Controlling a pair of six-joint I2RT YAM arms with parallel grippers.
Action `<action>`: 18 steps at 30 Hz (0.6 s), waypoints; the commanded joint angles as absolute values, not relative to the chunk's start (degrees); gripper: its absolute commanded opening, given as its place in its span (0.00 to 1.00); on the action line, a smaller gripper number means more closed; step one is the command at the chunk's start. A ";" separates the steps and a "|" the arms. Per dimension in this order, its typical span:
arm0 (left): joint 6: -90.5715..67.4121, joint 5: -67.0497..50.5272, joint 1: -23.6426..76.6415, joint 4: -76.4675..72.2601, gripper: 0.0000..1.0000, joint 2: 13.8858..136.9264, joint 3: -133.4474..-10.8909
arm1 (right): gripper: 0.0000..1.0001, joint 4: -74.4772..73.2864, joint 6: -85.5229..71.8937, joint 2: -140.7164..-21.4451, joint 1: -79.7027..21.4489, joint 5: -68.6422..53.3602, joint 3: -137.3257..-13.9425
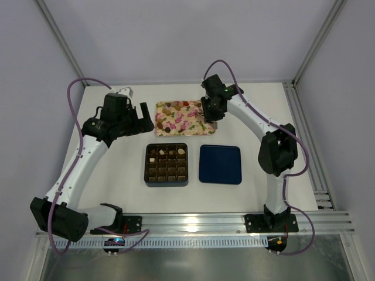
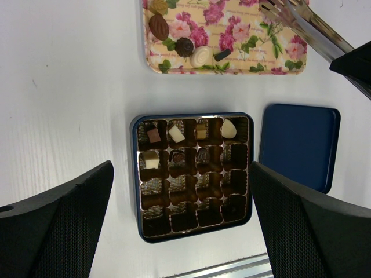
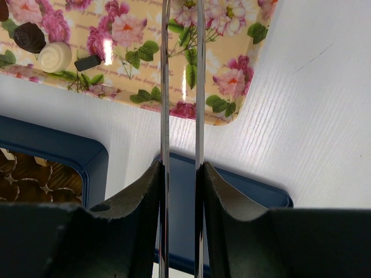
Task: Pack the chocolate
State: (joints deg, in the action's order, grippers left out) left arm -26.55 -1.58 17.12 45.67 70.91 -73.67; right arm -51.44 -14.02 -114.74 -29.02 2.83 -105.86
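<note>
Several chocolates (image 2: 184,46) lie at the near left of a floral tray (image 1: 188,124); they also show in the right wrist view (image 3: 55,56). Several more sit in the top two rows of the dark box with a grid (image 2: 193,229). My right gripper (image 3: 181,168) is shut on metal tongs (image 3: 164,87), held over the tray's right end (image 1: 210,114). The tong tips are out of the wrist view. My left gripper (image 2: 181,168) is open and empty, high above the box, left of the tray (image 1: 140,119).
The navy-blue lid (image 1: 220,164) lies flat right of the box (image 1: 166,164). The tongs also show over the tray in the left wrist view (image 2: 307,29). An aluminium rail runs along the near table edge.
</note>
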 commanded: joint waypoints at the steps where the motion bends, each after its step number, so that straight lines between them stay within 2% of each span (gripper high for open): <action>1: -26.28 -1.49 16.87 44.03 0.96 70.66 -73.39 | 0.31 -50.19 -13.71 -110.13 -28.74 3.51 -108.63; 18: -26.37 -1.67 16.87 44.03 0.96 70.49 -73.21 | 0.31 -50.27 -13.89 -109.25 -28.74 3.69 -108.81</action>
State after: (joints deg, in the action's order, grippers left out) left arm -26.55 -1.58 17.12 45.67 70.91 -73.32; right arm -51.44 -14.02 -112.84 -29.02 2.87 -106.19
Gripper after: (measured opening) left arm 0.963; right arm 0.341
